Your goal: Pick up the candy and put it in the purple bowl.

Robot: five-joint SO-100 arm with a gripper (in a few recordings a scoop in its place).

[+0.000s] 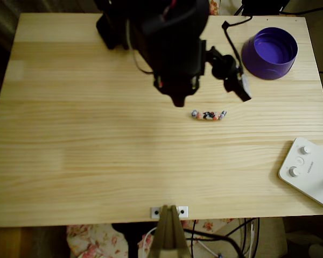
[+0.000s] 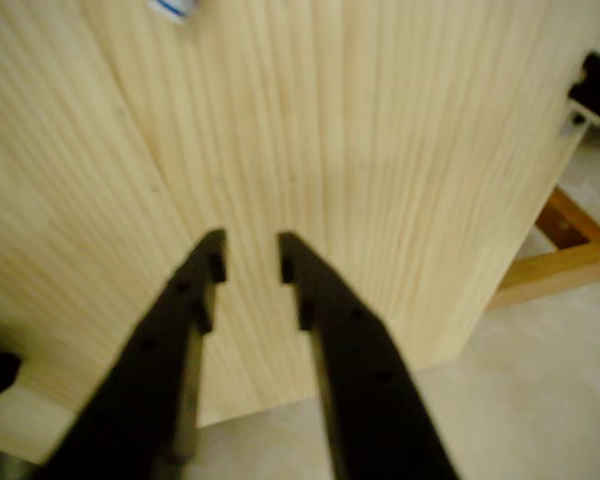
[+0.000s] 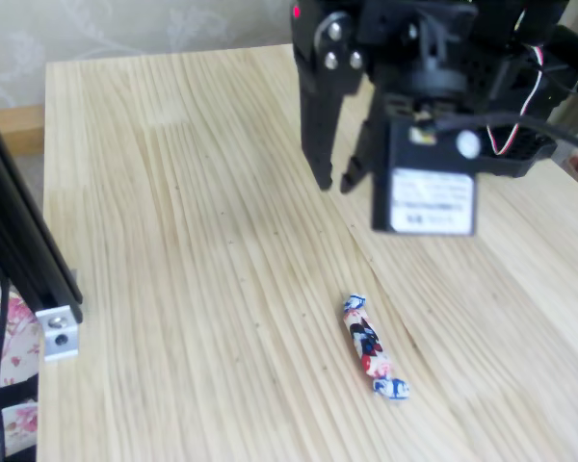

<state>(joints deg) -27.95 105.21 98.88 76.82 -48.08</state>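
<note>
In the overhead view, the black two-finger gripper [image 1: 178, 100] hangs over the far middle of the pale pine-plank table [image 1: 97, 161], its tip pointing toward the near edge. The small wrapped candy with twisted ends and a mottled pink, white and dark wrapper [image 1: 209, 115] lies flat on the wood just right of and slightly nearer than that tip, its length running left to right, clear of the gripper. The round, deep purple plastic bowl with a lighter violet inside [image 1: 269, 52] stands upright at the far right corner, well apart from the candy. A white flat device with round knobs [image 1: 310, 171] sits at the near right edge of the table. A black cable [image 1: 231, 37] loops across the wood between the arm and the bowl.

In the wrist view, the two black fingers [image 2: 195, 300] stand apart with a narrow gap between their tips, and bare wood grain shows through that gap; nothing is held. The table's edge and a light floor lie beyond, and a blurred blue-and-white speck shows at the top edge, too soft to identify.

In the fixed view, the gripper [image 3: 335, 181] hovers above the table [image 3: 154, 241], fingertips pointing down and slightly parted, not touching the surface. The candy [image 3: 371, 347] lies nearer the camera and a little to the right, untouched.
</note>
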